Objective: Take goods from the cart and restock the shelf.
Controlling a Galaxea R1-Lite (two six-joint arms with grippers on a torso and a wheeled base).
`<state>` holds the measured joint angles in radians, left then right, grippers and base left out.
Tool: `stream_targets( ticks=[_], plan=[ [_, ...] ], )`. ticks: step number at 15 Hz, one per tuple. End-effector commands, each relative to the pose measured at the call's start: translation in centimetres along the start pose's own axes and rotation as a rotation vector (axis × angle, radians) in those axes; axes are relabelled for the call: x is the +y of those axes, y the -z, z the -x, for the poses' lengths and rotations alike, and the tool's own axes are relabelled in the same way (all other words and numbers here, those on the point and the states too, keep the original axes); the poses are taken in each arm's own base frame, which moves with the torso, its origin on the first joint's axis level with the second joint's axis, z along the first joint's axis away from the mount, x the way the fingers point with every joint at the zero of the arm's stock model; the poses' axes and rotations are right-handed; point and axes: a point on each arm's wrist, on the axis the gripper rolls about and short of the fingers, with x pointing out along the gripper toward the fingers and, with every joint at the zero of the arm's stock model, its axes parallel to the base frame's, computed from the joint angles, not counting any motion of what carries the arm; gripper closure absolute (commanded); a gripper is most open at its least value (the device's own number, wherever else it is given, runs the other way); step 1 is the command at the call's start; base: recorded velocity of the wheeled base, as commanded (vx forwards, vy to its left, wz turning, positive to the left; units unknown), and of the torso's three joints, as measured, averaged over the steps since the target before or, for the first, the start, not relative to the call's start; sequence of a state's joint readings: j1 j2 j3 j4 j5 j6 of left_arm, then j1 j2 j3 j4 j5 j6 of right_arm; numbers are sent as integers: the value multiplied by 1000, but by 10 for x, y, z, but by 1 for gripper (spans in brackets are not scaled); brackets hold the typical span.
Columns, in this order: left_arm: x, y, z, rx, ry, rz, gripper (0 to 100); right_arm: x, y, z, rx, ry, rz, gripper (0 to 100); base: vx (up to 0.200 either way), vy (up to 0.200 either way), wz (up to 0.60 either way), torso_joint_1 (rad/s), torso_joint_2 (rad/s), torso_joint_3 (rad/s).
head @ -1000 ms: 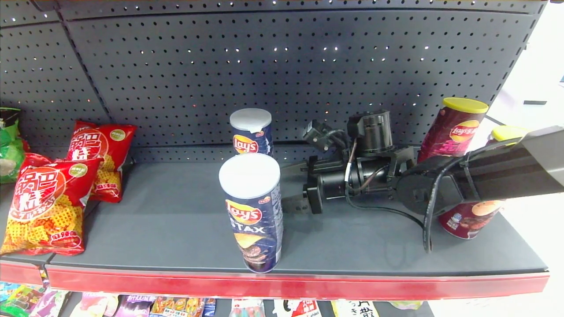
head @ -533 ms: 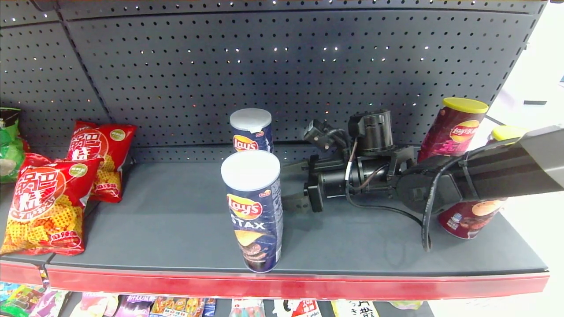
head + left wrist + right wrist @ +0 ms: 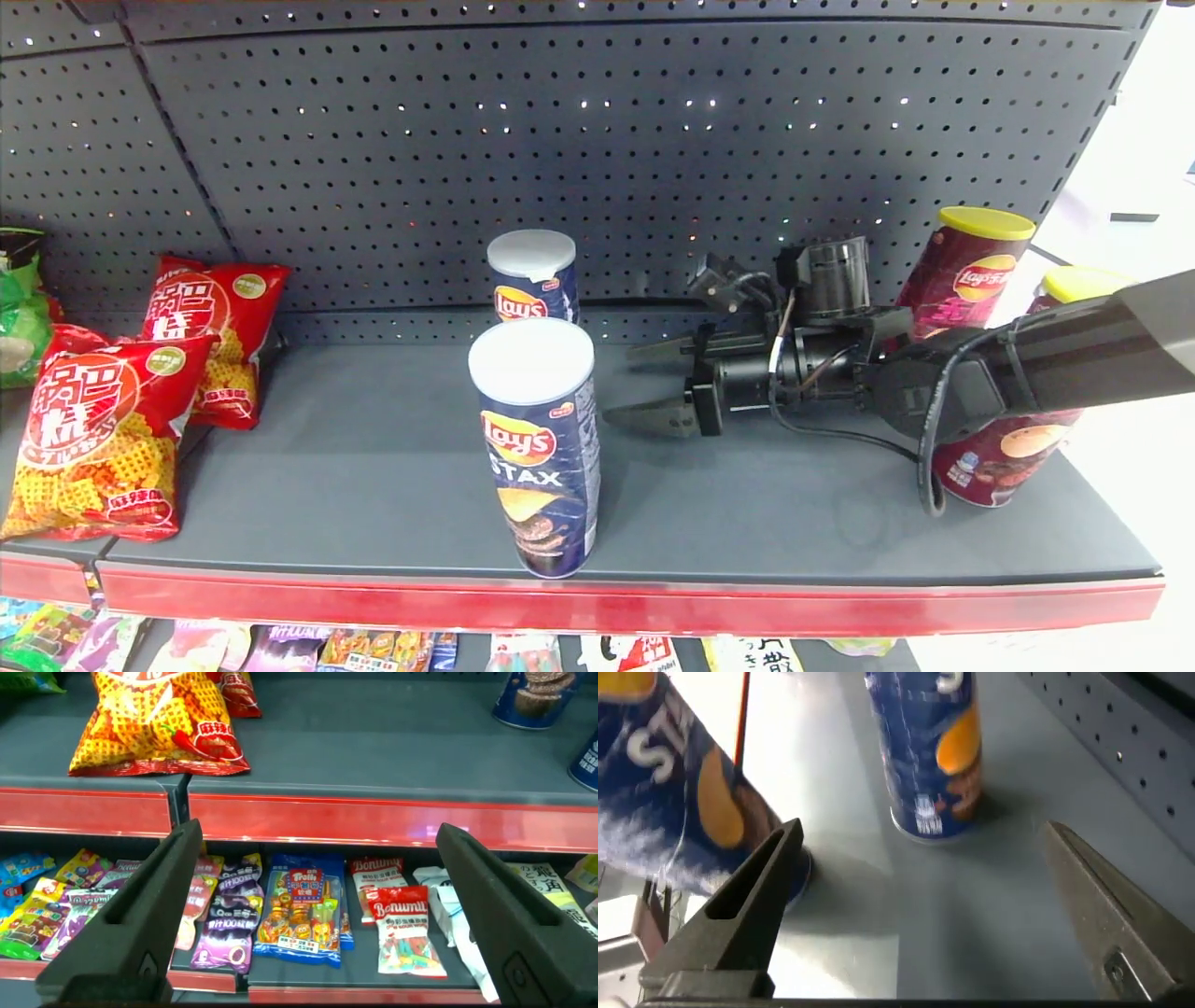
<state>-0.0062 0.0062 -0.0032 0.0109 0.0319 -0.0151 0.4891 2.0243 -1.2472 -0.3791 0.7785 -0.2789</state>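
Note:
Two blue chip cans stand on the grey shelf (image 3: 373, 485): the front can (image 3: 534, 448) near the red front edge and the back can (image 3: 533, 278) by the pegboard. My right gripper (image 3: 646, 385) hovers open just right of them, a short gap away, with nothing between its fingers. From the right wrist, the back can (image 3: 929, 756) and the front can (image 3: 682, 793) lie beyond the open right gripper (image 3: 924, 915). My left gripper (image 3: 318, 905) is open and empty, low in front of the shelf's red edge (image 3: 374, 817).
Red snack bags (image 3: 103, 429) lie at the shelf's left. Two maroon cans with yellow lids (image 3: 971, 271) stand at the right end behind my right arm. Candy packs (image 3: 304, 905) fill the lower shelf. Bare shelf lies between the bags and the blue cans.
My right gripper has drawn back to the right, away from the front blue can, and its open fingers now show clear of it. The can stays standing.

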Motion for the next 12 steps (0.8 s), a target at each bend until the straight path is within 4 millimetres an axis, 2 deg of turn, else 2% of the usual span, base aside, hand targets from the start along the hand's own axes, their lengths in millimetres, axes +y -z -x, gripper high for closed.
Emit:
stream_targets(
  ticks=[1, 5, 12],
  plan=[
    [0, 0, 0, 2, 0, 0, 0, -4, -1, 14, -4, 28, -4, 0, 0, 0, 0, 0, 0, 0],
    [0, 0, 0, 2, 0, 0, 0, 0, -2, 28, -9, 26, 1, 0, 0, 0, 0, 0, 0, 0],
    [0, 0, 0, 2, 0, 0, 0, 21, -7, 45, -12, 20, 19, 0, 0, 0, 0, 0, 0, 0]
  ],
)
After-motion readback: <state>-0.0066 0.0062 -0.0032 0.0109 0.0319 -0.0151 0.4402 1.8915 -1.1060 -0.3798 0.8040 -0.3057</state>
